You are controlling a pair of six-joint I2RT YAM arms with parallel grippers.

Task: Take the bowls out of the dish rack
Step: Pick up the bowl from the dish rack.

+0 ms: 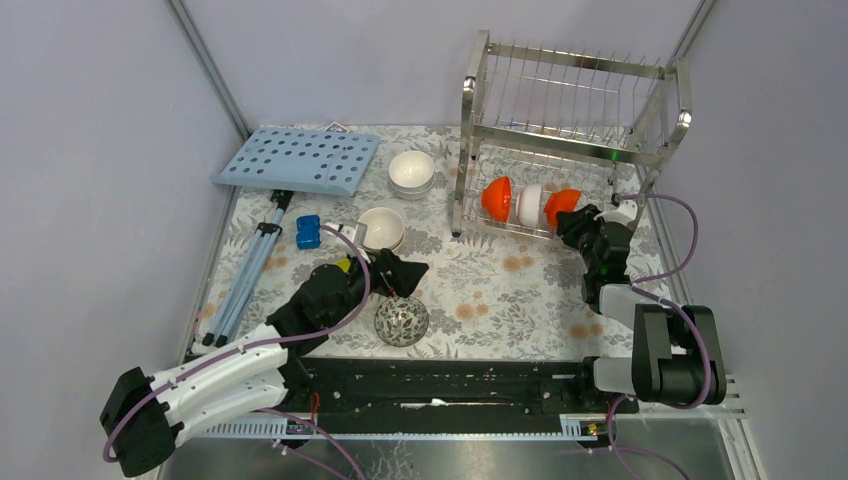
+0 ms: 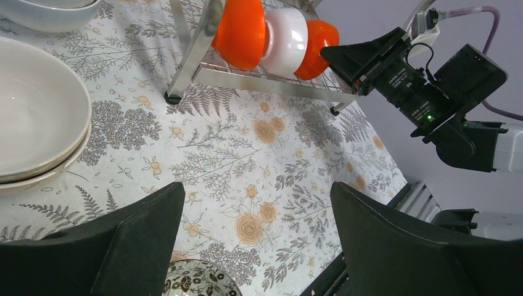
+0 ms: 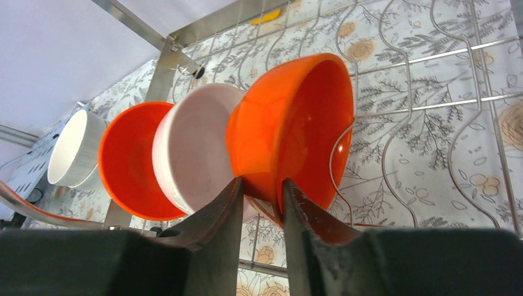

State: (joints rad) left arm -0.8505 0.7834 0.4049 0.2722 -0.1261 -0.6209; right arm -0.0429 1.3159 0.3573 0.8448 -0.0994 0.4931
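Note:
The dish rack (image 1: 570,120) stands at the back right. On its lower tier three bowls rest on edge: an orange one (image 1: 496,198), a white one (image 1: 529,204) and another orange one (image 1: 561,203). My right gripper (image 3: 262,185) pinches the lower rim of the nearest orange bowl (image 3: 296,117), one finger outside its wall and one inside. Behind it sit the white bowl (image 3: 197,148) and the far orange bowl (image 3: 129,160). My left gripper (image 2: 256,203) hangs wide open and empty well above the table, over the speckled bowl (image 2: 197,280).
A cream bowl stack (image 1: 381,227) and a white bowl stack (image 1: 411,172) sit on the flowered table mid-left. A blue block (image 1: 308,232), a light-blue perforated board (image 1: 296,158) and a folded light-blue stand (image 1: 250,265) lie at the left. Walls enclose the sides.

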